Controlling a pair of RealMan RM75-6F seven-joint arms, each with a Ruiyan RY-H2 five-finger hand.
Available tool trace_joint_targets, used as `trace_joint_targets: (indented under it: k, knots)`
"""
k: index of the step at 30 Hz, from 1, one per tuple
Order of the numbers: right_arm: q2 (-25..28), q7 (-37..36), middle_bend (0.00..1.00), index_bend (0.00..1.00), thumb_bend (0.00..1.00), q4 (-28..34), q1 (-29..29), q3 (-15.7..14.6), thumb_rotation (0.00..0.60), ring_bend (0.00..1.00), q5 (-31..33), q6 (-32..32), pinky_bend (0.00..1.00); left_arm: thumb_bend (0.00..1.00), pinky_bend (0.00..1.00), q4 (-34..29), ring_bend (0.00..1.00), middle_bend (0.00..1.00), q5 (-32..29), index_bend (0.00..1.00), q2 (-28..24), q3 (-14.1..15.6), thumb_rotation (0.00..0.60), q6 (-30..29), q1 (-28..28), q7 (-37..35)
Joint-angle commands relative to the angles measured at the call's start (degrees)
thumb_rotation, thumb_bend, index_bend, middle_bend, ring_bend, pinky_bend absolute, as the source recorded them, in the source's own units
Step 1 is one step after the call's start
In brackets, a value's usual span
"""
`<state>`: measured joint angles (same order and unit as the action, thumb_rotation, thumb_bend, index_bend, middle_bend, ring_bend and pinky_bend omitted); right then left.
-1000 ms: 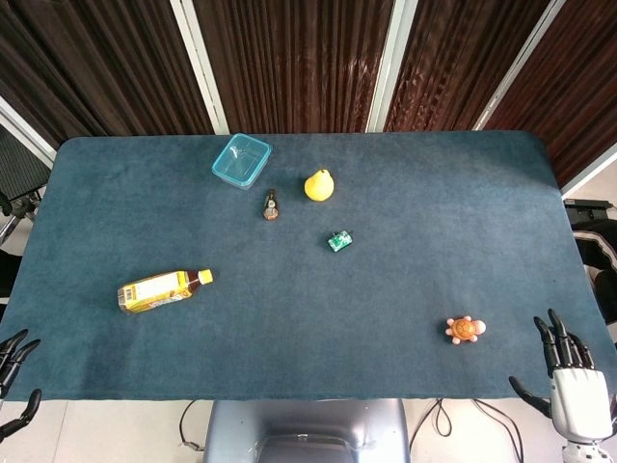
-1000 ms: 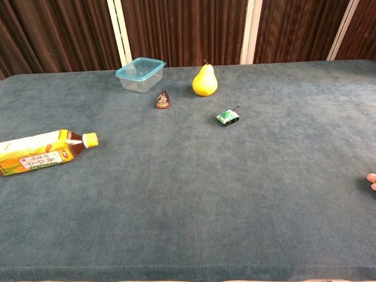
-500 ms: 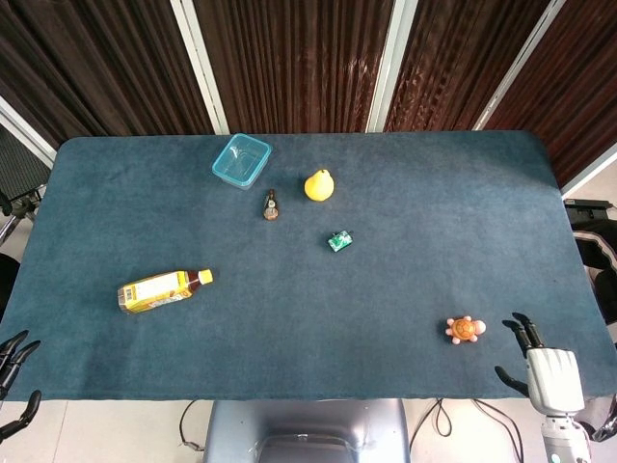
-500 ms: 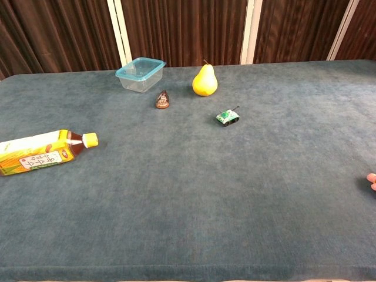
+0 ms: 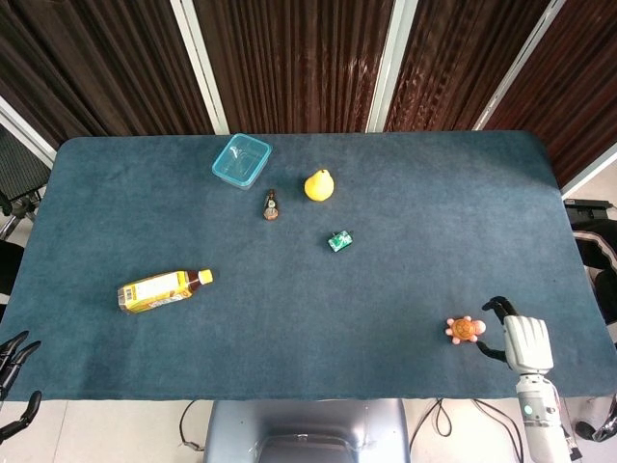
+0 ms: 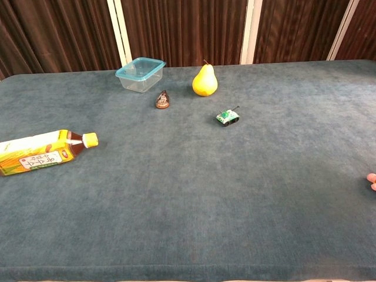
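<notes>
Right hand (image 5: 525, 340) sitting over the near right part of the desk (image 5: 405, 280), fingers spread, nothing in it, just beside the orange toy turtle (image 5: 465, 329) but not clearly touching. Left hand (image 5: 13, 371) barely peeking in off the near left corner, fingers apart, also holding nothing. Further out: juice bottle (image 5: 162, 289) lying on its side, small green toy tank (image 5: 338, 241) mid-desk, yellow pear (image 5: 319, 185), little brown figurine (image 5: 271, 206), and a clear plastic box (image 5: 241, 160) near the far edge.
</notes>
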<state>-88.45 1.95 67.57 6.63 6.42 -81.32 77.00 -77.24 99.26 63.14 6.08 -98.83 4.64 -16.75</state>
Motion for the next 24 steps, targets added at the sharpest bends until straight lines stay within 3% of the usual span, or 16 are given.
trace_joint_targets:
  k: [1, 18, 22, 24]
  knots:
    - [-1.2, -0.6, 0.41, 0.52, 0.18, -1.4, 1.0, -0.1, 0.6, 1.0, -0.3, -1.0, 1.0, 0.47, 0.38, -0.1, 0.08, 0.0, 0.0, 0.11, 0.0, 0.0, 0.6, 0.0, 0.0, 0.0]
    - [-4.3, -0.7, 0.44, 0.55, 0.19, -5.2, 3.4, -1.1, 0.6, 1.0, 1.5, -5.7, 1.0, 0.47, 0.38, 0.3, 0.08, 0.0, 0.1, 0.11, 0.0, 0.0, 0.6, -0.3, 0.1, -0.6]
    - [-4.6, -0.7, 0.47, 0.59, 0.3, -5.6, 3.5, -1.2, 0.6, 1.0, 2.1, -6.4, 1.0, 0.47, 0.38, 0.3, 0.08, 0.0, 0.1, 0.11, -0.1, 0.0, 0.6, -0.4, 0.1, -0.7]
    - [-4.8, -0.5, 0.5, 0.62, 0.42, -5.9, 3.5, -1.2, 0.6, 1.0, 2.4, -6.6, 1.0, 0.47, 0.38, 0.3, 0.08, 0.0, 0.1, 0.11, -0.1, 0.0, 0.6, -0.4, 0.1, -0.8]
